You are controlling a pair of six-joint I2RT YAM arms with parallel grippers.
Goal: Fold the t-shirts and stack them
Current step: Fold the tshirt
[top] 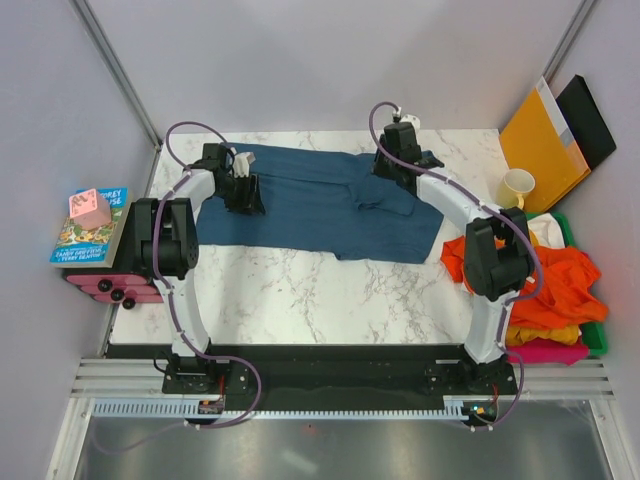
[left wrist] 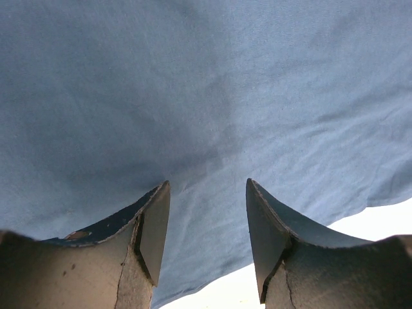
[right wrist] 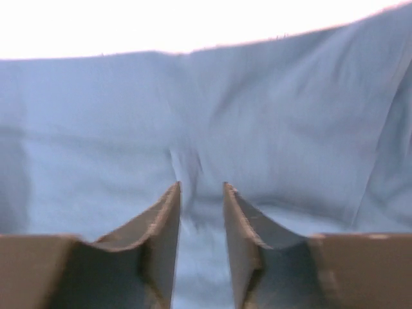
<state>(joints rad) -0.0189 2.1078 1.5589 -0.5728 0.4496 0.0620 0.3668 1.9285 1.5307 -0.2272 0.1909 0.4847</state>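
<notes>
One dark teal-blue t-shirt (top: 310, 212) lies spread and creased, left pincer (left wrist: 207, 192) wide over it, right pincer (right wrist: 201, 190) narrowly parted.

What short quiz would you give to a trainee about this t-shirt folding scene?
1. True or false: the dark teal-blue t-shirt lies spread on the marble table.
2. The pale yellow mug stands beside: A) the orange envelope; B) a kettle; C) a laptop.
3. Fill in: the jaws of the left gripper stand ____ over the shirt.
Key: 1 true; 2 A; 3 open.
</notes>
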